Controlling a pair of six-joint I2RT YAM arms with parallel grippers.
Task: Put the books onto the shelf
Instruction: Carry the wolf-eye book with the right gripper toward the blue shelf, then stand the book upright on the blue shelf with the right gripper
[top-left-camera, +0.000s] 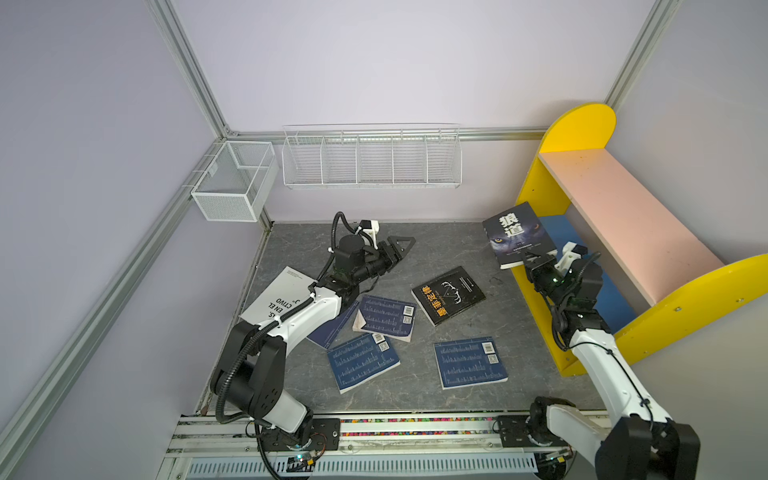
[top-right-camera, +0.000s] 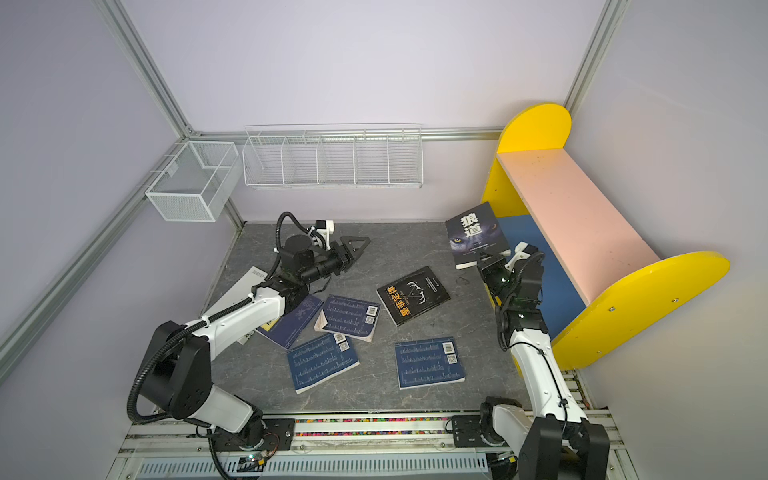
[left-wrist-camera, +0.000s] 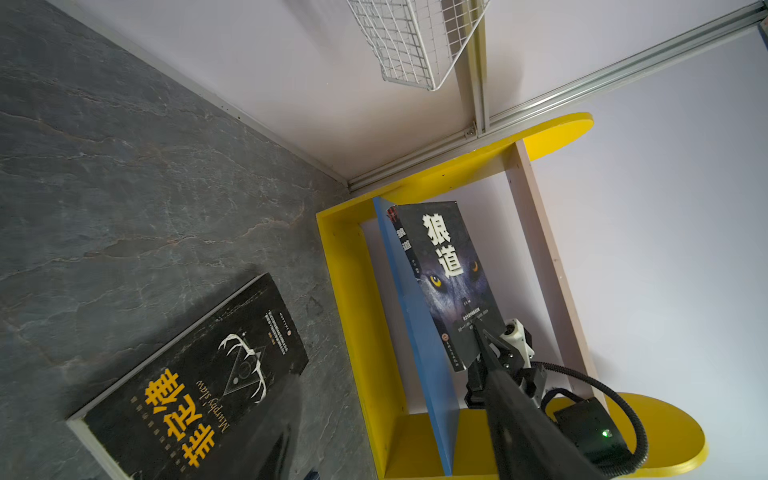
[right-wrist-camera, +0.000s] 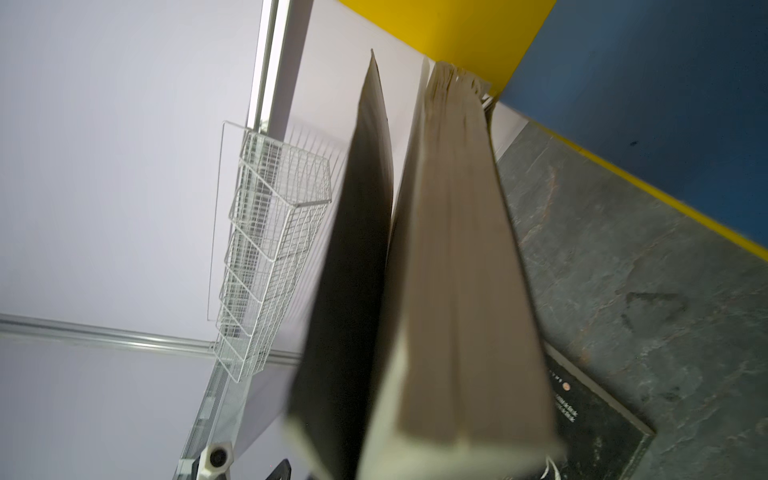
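Your widest surface is the grey slate tabletop (top-left-camera: 449, 249). Along its right side stands the shelf (top-left-camera: 681, 311), which has yellow end panels and a pink upper board (top-left-camera: 623, 216) over a blue lower board (top-left-camera: 559, 228). On the far wall you have the white wire rack (top-left-camera: 372, 160), with the mesh basket (top-left-camera: 232, 183) to its left. Of the books, the white book (top-left-camera: 276, 291) is the biggest; it lies flat at the left edge of the tabletop, partly under your left arm. The wolf-eyed black book (top-left-camera: 517, 235) is off the tabletop, tilted up at the far end of the shelf's open front, above the edge of the blue board. You cannot tell whether it touches that board. Your right gripper (top-left-camera: 532, 259) is clamped on its near edge, and in the right wrist view the front cover splays away from the page block. The antler black book (top-left-camera: 449, 295) lies flat mid-table, between the left gripper and the shelf. Four navy paperbacks (top-left-camera: 469, 361) lie flat nearer you, one of them half under the left arm and the curled-corner paperback (top-left-camera: 386, 318) just beside it. Your left gripper (top-left-camera: 401, 245) hangs over the far part of the tabletop, jaws spread wide, holding nothing.
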